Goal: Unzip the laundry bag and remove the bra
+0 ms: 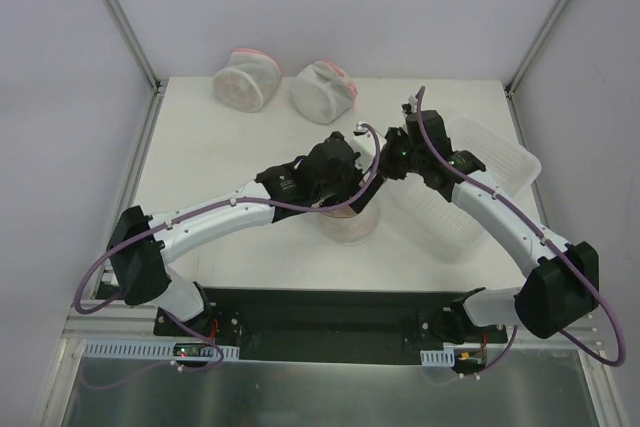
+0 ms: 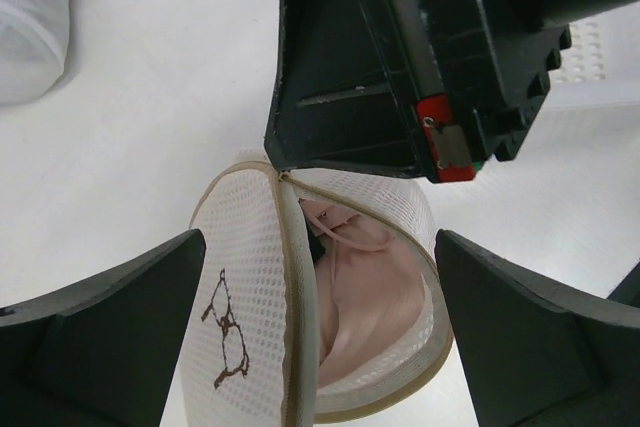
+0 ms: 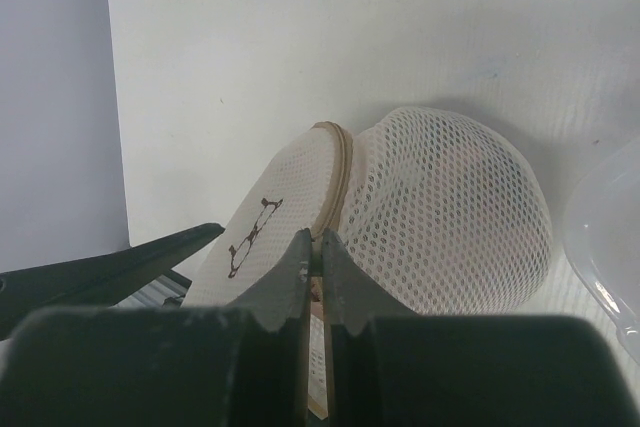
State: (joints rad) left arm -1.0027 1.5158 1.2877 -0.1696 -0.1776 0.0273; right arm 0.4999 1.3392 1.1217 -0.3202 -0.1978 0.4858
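The laundry bag (image 1: 352,224), white mesh with a tan rim, lies at mid-table under both wrists. In the left wrist view the laundry bag (image 2: 245,267) is partly unzipped and the pale pink bra (image 2: 375,287) shows inside the gap. My left gripper (image 2: 320,242) is open, with one finger on each side of the bag. My right gripper (image 3: 315,244) is shut on the zip pull at the bag's tan rim (image 3: 335,162). The right gripper also shows in the left wrist view (image 2: 290,162), above the zip's end. The bra symbol (image 3: 252,235) faces left.
Two white mesh pouches with pink-red trim, one to the left (image 1: 245,77) and one to the right (image 1: 322,87), sit at the back. A clear ribbed plastic tray (image 1: 495,162) lies to the right, under the right arm. Enclosure posts and walls ring the table.
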